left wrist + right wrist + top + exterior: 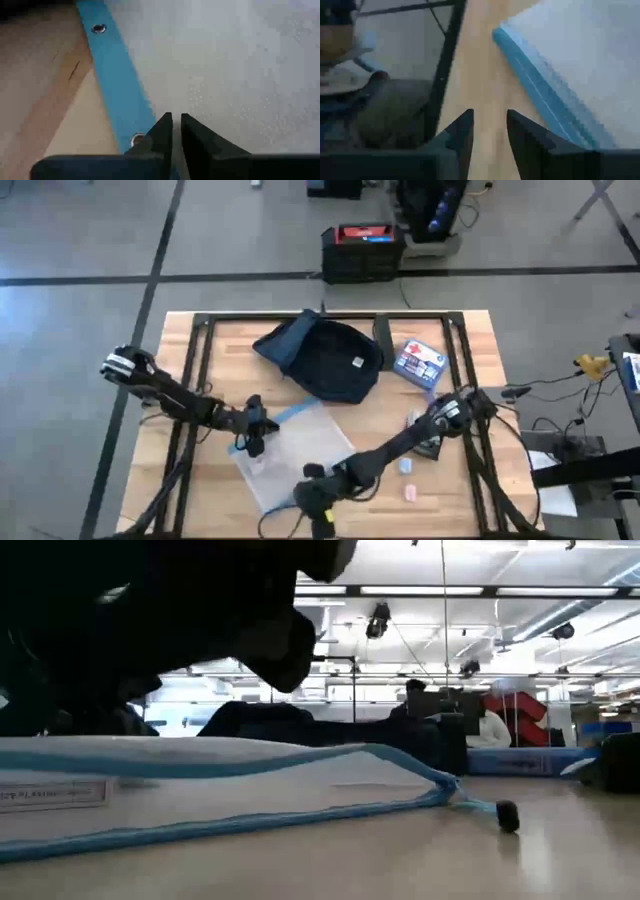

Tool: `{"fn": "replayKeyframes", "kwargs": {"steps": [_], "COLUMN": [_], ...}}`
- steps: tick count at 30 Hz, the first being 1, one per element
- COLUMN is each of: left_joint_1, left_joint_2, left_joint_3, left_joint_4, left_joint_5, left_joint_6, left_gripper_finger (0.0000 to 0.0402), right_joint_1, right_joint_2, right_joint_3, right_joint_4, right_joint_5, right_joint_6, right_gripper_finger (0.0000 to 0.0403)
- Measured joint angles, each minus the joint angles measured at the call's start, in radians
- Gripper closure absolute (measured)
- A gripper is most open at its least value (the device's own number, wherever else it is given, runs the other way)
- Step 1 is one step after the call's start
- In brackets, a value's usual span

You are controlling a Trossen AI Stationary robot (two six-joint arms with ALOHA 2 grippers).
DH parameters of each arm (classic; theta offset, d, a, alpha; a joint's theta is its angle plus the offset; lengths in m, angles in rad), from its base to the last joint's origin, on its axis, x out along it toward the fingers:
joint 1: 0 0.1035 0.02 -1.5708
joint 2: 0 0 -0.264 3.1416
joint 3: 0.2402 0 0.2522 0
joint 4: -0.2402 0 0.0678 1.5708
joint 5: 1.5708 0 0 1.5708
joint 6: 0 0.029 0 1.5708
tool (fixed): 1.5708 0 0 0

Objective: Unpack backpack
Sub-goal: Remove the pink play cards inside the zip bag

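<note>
Trouble you should watch for: your left gripper, fingers nearly together, pinches the clear pouch by its blue edge, and a thin grip could slip. Your right gripper (fingers apart, gripping nothing) hangs beside it. Your backpack lies right by the pouch, farther back on the table.

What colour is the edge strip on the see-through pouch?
Bright blue trim on the clear plastic pouch, best in the left wrist view.
</note>
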Motion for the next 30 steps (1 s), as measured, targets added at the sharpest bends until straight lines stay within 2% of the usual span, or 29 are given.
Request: {"fn": "replayKeyframes", "kwargs": {"steps": [2, 6, 9, 12, 14, 20, 25, 30], "left_joint_1": [-0.002, -0.005, -0.012, -0.017, -0.017, -0.017, -0.016, -0.016], "left_joint_2": [-0.031, -0.104, -0.145, -0.140, -0.116, -0.057, -0.049, -0.022], "left_joint_3": [0.000, -0.004, -0.003, -0.008, -0.012, -0.023, -0.019, 0.001], "left_joint_4": [-0.036, -0.085, -0.123, -0.169, -0.161, -0.114, -0.032, -0.019], "left_joint_5": [0.008, 0.023, 0.021, 0.005, -0.009, -0.028, -0.005, 0.010], "left_joint_6": [-0.030, -0.033, -0.037, -0.079, -0.133, -0.221, -0.157, -0.125], "left_gripper_finger": [0.0377, 0.0377, 0.0377, 0.0377, 0.0377, 0.0377, 0.0377, 0.0377], "right_joint_1": [-0.010, -0.030, -0.043, -0.057, -0.070, -0.095, -0.106, -0.121], "right_joint_2": [0.022, 0.040, 0.040, 0.032, 0.027, 0.054, 0.089, 0.132], "right_joint_3": [0.000, -0.001, 0.000, 0.000, 0.000, 0.002, 0.002, 0.002], "right_joint_4": [0.001, 0.005, 0.030, 0.053, 0.095, 0.238, 0.266, 0.411], "right_joint_5": [0.003, 0.103, 0.231, 0.370, 0.419, 0.413, 0.417, 0.476], "right_joint_6": [0.011, -0.001, -0.037, -0.094, -0.117, -0.155, -0.172, -0.242], "right_gripper_finger": [0.0301, 0.0307, 0.0311, 0.0311, 0.0310, 0.0307, 0.0317, 0.0324]}}
